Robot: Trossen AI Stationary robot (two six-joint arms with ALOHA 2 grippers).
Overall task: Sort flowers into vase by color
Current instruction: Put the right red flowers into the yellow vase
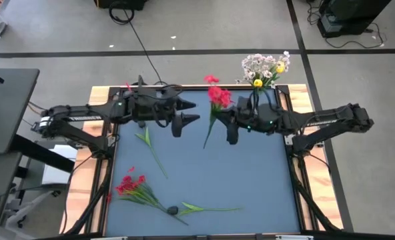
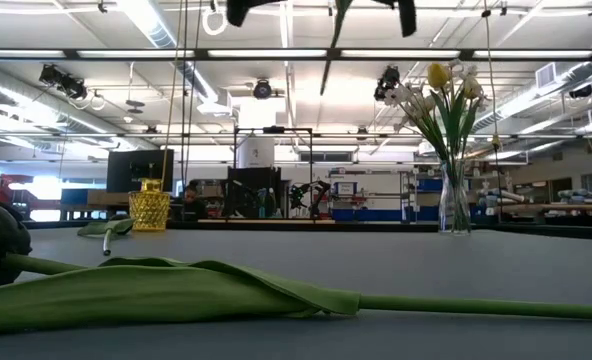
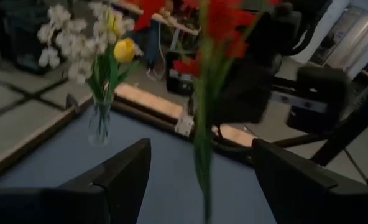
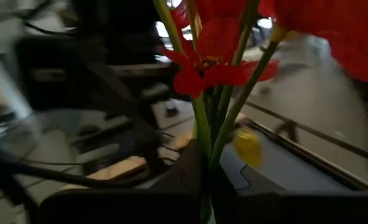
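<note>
The right gripper (image 1: 219,120) pinches a red flower spray (image 1: 218,97) with a long green stem; the left gripper (image 1: 188,113) has its jaws spread.

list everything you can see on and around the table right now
red flower spray: one, red with green stem, held up over the table's far middle
red flower bunch: one, red, lying near left on the table
dark bloom: one, dark with green stem, near edge
loose green stem: one, green, left of centre
clear vase: one, holding white and yellow flowers, far right corner
yellow vase: one, far left
table: one, blue-grey top
left gripper: open, empty, far left of centre
right gripper: shut on the red flower spray's stem
</note>
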